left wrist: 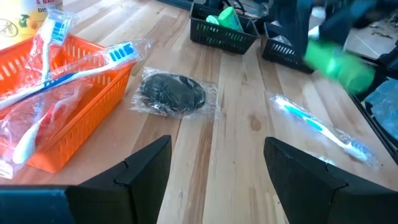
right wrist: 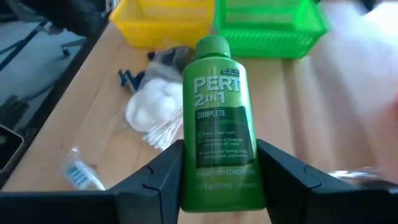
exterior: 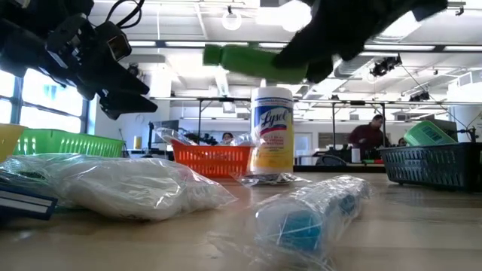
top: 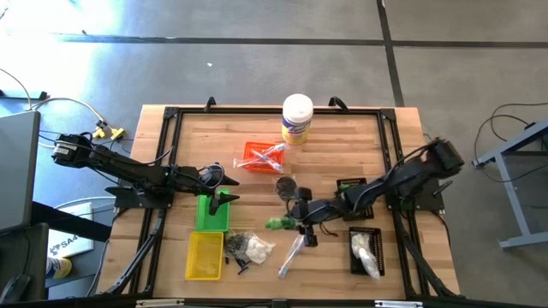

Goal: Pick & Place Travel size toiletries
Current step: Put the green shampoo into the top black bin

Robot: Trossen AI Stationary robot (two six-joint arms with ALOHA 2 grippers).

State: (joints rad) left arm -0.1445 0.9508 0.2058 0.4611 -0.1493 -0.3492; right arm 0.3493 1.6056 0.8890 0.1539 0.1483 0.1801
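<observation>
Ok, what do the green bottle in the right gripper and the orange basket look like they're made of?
The green bottle, clamped in the right gripper, looks like smooth, slightly glossy opaque plastic with white printed lettering. The orange basket looks like rigid moulded plastic: its walls are an open lattice of thin ribs with a matte sheen.

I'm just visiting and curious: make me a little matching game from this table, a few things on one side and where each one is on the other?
Things:
1. green shampoo bottle
2. wrapped toothbrushes
3. bag of cotton balls
4. Lysol canister

Places:
A. in the orange basket
B. standing on the table's far side
C. in a black basket
D. held in the right end effector

Pairs: 1-D, 2-A, 3-C, 4-B
</observation>
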